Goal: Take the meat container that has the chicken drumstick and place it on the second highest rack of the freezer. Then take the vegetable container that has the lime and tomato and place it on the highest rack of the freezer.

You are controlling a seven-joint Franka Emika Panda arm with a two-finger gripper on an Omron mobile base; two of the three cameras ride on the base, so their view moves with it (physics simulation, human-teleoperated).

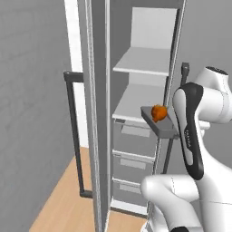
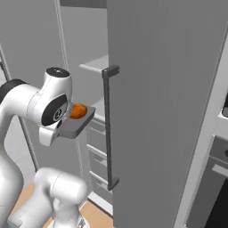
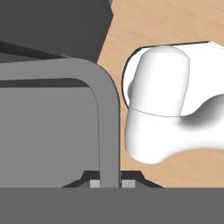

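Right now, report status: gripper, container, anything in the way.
Gripper shut on meat container rim. Container, with chicken drumstick inside, in the air at the open freezer, level with the lower rack. Nothing seen in the way.

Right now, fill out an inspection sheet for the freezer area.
Surface: wooden floor; open freezer with white racks above, drawers below.
Job's things: grey meat container holding the orange chicken drumstick, held up in front of the second rack, not yet on it.
Clutter: nothing seen.
Pincer: shut on the container rim, pincer at the hand view's bottom.
Cables: nothing seen.
Surroundings: grey wall; freezer door swung open, dark door handle.
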